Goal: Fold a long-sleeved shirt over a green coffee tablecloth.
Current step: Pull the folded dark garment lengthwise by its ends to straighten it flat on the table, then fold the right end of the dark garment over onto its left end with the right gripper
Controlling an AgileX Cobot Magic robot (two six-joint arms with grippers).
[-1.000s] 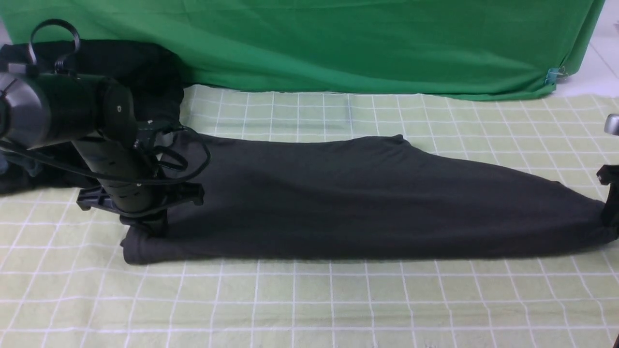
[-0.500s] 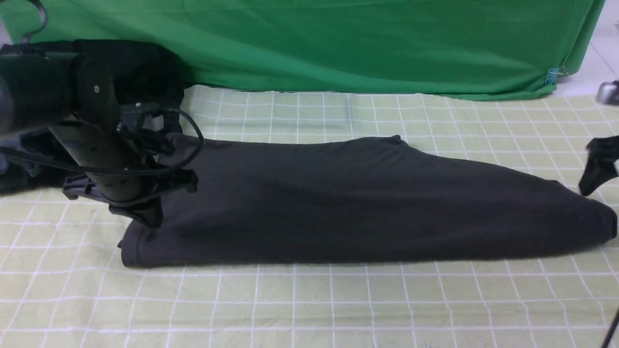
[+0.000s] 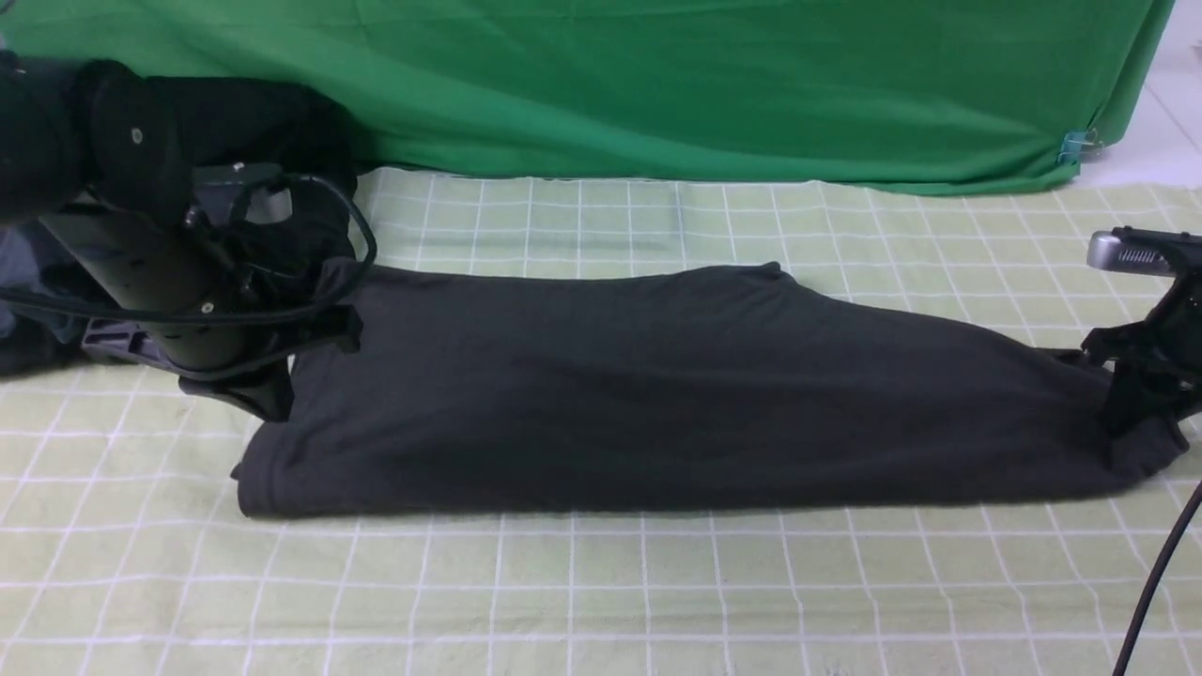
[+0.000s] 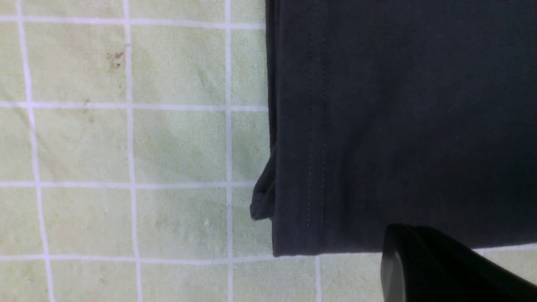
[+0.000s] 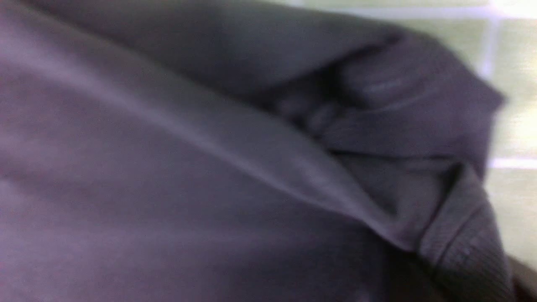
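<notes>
The charcoal long-sleeved shirt (image 3: 657,385) lies folded into a long band across the green coffee tablecloth (image 3: 601,582). My left gripper (image 3: 272,404) hangs shut and empty just above the shirt's left end. In the left wrist view its dark fingers (image 4: 419,268) hover over the stitched hem corner of the shirt (image 4: 398,117) on the tablecloth (image 4: 126,147). My right gripper (image 3: 1122,418) is pressed down into the shirt's narrow right end, closing on bunched cloth. The right wrist view is filled with blurred shirt folds (image 5: 168,188) and a ribbed band (image 5: 461,251); the fingertips are hidden.
A vivid green backdrop cloth (image 3: 657,84) with a small clip (image 3: 1073,145) hangs along the far edge. A black heap of garments (image 3: 263,131) sits at the back left behind my left arm. A cable (image 3: 1155,582) trails at the right front.
My left arm rose and drew back to the left off the shirt's end. My right gripper lifted, then came down on the shirt's right end and began to close.
</notes>
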